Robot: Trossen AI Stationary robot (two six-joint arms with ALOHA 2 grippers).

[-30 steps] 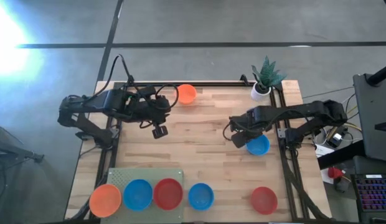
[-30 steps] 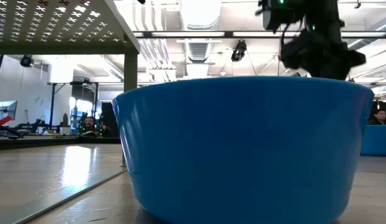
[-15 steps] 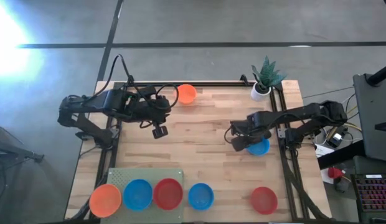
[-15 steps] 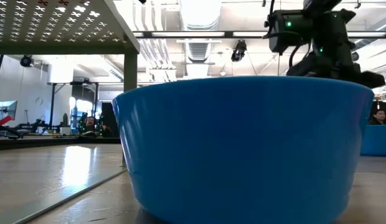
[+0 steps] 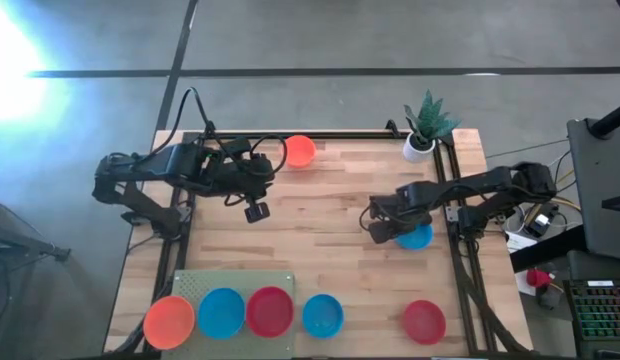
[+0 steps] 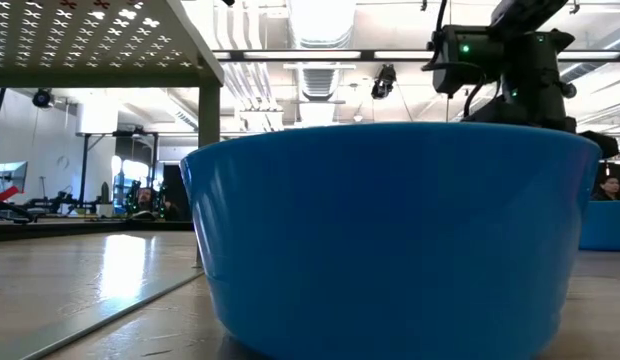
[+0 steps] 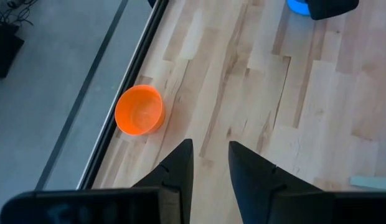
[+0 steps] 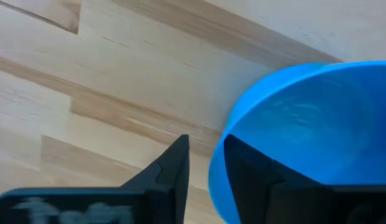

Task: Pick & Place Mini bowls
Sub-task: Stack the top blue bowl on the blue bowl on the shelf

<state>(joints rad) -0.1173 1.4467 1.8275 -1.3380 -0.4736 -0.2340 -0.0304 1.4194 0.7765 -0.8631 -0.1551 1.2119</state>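
Note:
A blue mini bowl [image 5: 418, 237] sits on the wooden table at the right. My right gripper [image 5: 386, 230] is closing on it from above. My left gripper [image 5: 255, 211] hangs open and empty over the far left of the table, an orange bowl [image 5: 300, 151] beyond it near the far edge; that bowl also shows in the left wrist view [image 7: 139, 111]. Along the near edge stand an orange bowl [image 5: 169, 320], a blue bowl [image 5: 221, 312], a red bowl [image 5: 270, 310], a blue bowl [image 5: 322, 315] and a red bowl [image 5: 424, 321]. My right gripper is about to grip the blue bowl's rim [image 8: 216, 168] on the side toward the table's left. One finger [image 8: 255, 177] is inside the bowl and one finger [image 8: 171, 168] outside. The fingers point down from above. The bowl stands upright on the table.
A grey perforated plate [image 5: 235, 284] stands raised over the near left, under the three leftmost bowls of the row. A white pot with a green plant [image 5: 422, 135] is at the far right corner. Black rails run along the table's far, left and right edges. The near blue bowl [image 6: 390, 240] fills the low view.
My right gripper has come down and a little toward the near edge onto the blue bowl's left rim. The bowl has stayed where it was.

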